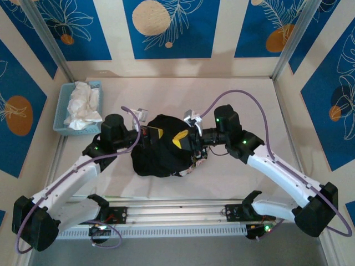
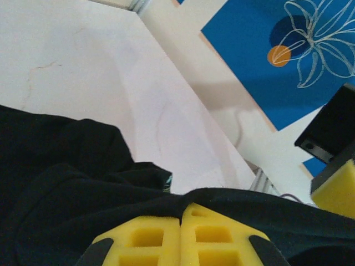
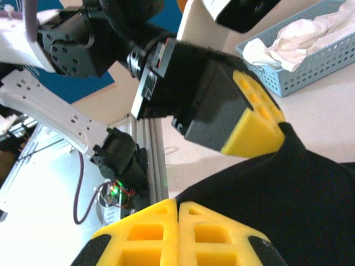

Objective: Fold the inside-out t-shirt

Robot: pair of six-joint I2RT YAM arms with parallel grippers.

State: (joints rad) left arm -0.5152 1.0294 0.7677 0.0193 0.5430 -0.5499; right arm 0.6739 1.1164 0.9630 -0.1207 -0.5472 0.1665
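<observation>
Readable text: none that I can make out from here.
Wall panels [image 1: 169, 27]: painted leaves and circles, no lettering.

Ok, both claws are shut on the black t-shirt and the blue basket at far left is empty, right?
Not empty: the blue basket holds a crumpled white cloth, as the top view shows. The left claw and right claw are shut on the black t-shirt, as you said.
</observation>
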